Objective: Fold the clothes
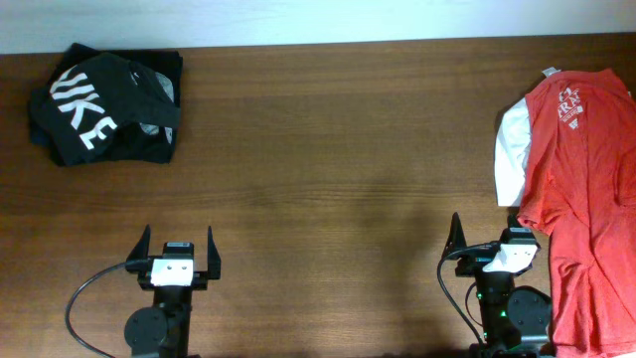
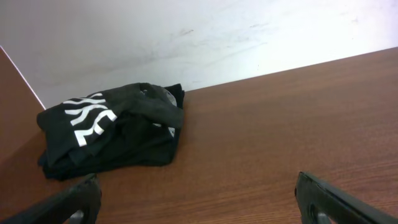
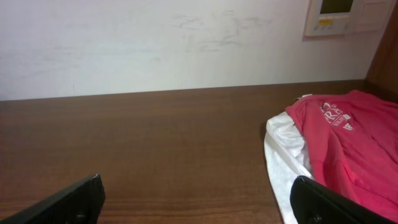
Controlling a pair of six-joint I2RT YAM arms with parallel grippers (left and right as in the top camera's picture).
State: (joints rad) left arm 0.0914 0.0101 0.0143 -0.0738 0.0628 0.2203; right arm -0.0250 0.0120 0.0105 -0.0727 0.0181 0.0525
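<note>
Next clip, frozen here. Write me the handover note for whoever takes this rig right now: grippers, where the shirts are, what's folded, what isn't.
Left gripper: open, empty, at the near side of the brown wooden table.
Right gripper: open, empty, just left of the shirt pile.
Black T-shirt with large white letters: far left corner, in a rough folded bundle; looks done.
Red-orange T-shirt with white chest lettering: spread unfolded along the right side, lying on a white T-shirt that shows only at its left edge.
Left to do: fold the red-orange one, then the white one.
</note>
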